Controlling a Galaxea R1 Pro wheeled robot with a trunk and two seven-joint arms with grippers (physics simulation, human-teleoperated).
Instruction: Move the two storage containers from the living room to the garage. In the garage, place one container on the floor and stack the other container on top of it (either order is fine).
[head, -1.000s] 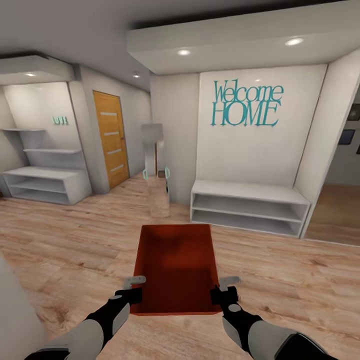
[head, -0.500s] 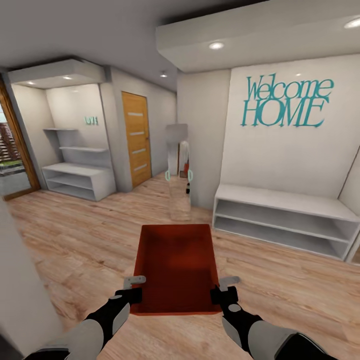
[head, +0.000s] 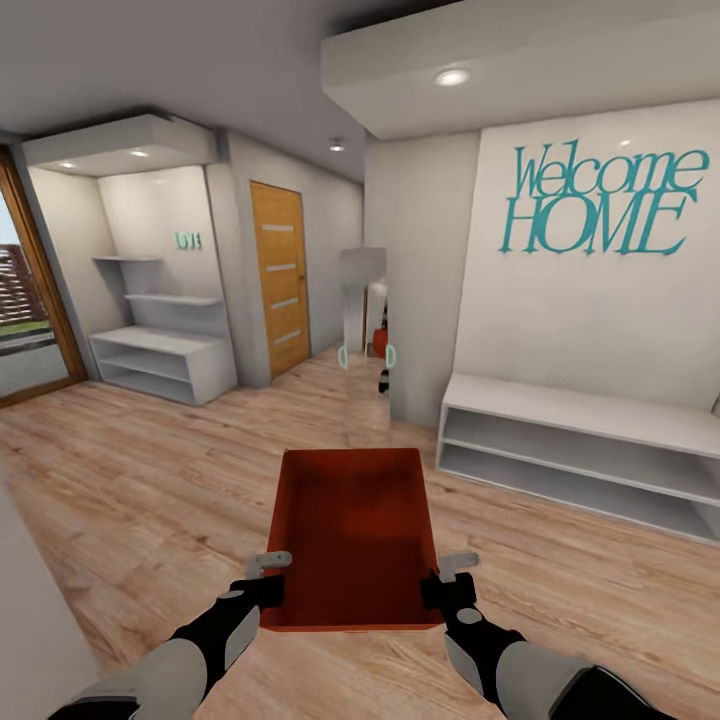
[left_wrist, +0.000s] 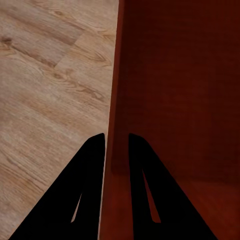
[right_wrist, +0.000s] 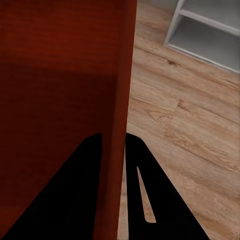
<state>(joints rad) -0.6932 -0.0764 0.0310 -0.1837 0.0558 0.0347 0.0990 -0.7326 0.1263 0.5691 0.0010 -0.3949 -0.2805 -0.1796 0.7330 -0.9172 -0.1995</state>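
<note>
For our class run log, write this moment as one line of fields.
phase: carrying | held: orange-red rectangular storage container | left hand: shut on left wall | right hand: shut on right wall | place: light wood plank floor

Orange-red storage container (head: 352, 530), light wood-plank floor (head: 150, 480), teal wall lettering (head: 597, 200), white shelves (head: 580, 440), amber door (head: 278, 275).

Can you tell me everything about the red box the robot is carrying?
The storage container is an orange-red rectangular bin with thin, plain walls, no lid, and nothing inside. It is held level above the light wood floor, its long side pointing away from the robot. The left end effector pinches its left wall and the right end effector its right wall, near the closest end. In the wrist views each wall sits between two dark fingers.
</note>
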